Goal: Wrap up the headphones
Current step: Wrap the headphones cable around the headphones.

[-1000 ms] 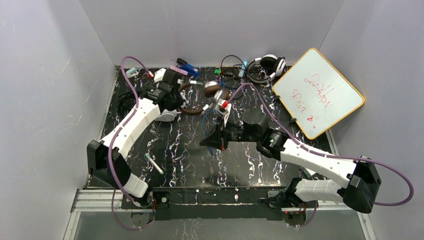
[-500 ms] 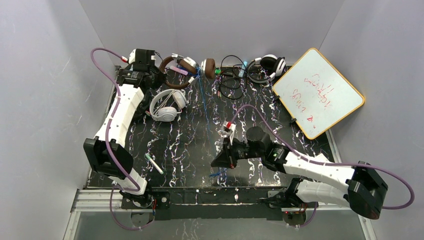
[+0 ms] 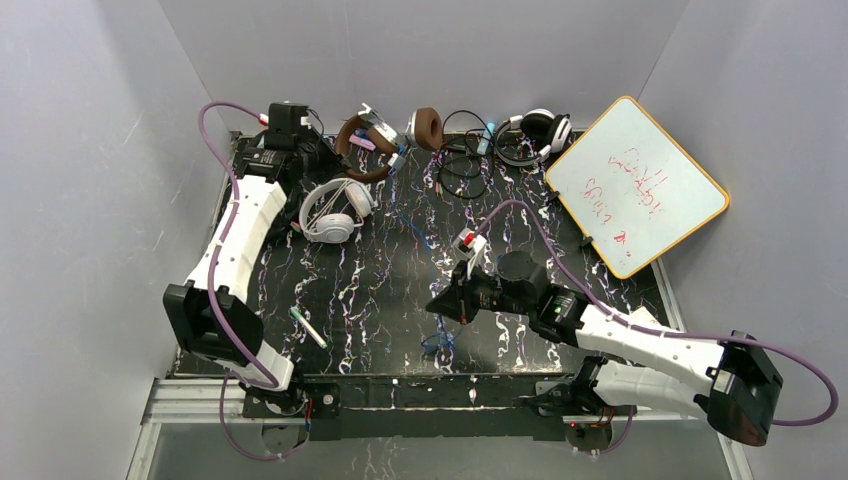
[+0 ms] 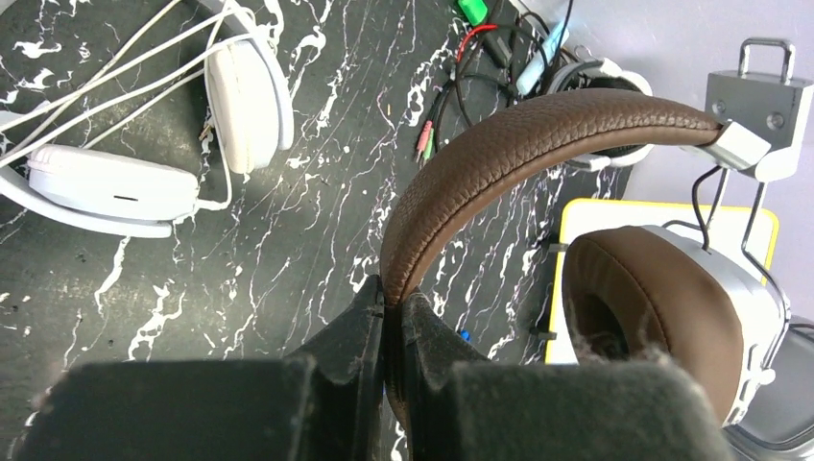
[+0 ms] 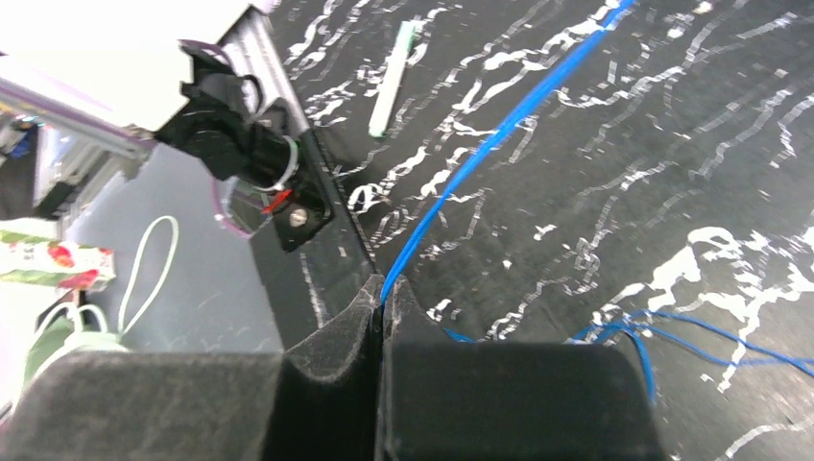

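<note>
Your left fingers were shut on the headband of the brown leather, silver-cupped headphones, raised at the desk's 11 o'clock. Right fingers pinched their thin blue cord toward 6 o'clock. Pull harder: cord could slip out or strain at the cup.

The left arm and right arm have white shells, black joints, a purple cable each; left gripper and right gripper are matte black.
</note>
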`<state>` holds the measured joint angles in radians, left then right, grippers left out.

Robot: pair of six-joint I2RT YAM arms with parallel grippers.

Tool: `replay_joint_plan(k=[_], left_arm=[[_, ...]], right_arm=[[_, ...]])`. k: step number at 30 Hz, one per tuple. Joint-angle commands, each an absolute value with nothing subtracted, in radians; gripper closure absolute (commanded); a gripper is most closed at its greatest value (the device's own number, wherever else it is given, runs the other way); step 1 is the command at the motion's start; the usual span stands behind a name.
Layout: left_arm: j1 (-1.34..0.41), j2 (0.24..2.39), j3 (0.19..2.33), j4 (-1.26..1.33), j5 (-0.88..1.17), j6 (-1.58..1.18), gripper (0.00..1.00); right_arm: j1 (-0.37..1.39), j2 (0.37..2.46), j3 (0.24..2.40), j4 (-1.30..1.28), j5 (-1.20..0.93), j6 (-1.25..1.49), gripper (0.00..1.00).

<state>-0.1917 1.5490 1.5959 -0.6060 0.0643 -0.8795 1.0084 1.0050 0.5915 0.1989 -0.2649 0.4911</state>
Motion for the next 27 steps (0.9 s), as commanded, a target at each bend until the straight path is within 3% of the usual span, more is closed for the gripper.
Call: replay_joint_plan(k=[1, 14, 22, 27], left_arm=[[-0.185, 1.429, 1.652, -0.604, 0.153, -0.770, 1.00], [-0.186, 1.328, 1.592, -0.658, -0.017, -0.587, 1.00], [-0.187, 1.296, 1.525, -0.592, 0.042, -0.582, 1.00], [-0.213, 1.298, 1.458, -0.591, -0.178, -0.509, 1.00]], right_arm=[[1.000, 0.982, 0.557, 0.167, -0.132, 0.461, 0.95], [0.832, 0.852, 0.454, 0.111, -0.111, 0.505, 0.99], [0.830, 0.897, 0.503, 0.053, -0.089, 0.486, 0.99], [0.831, 0.796, 0.553, 0.063, -0.158, 0.449, 0.99]])
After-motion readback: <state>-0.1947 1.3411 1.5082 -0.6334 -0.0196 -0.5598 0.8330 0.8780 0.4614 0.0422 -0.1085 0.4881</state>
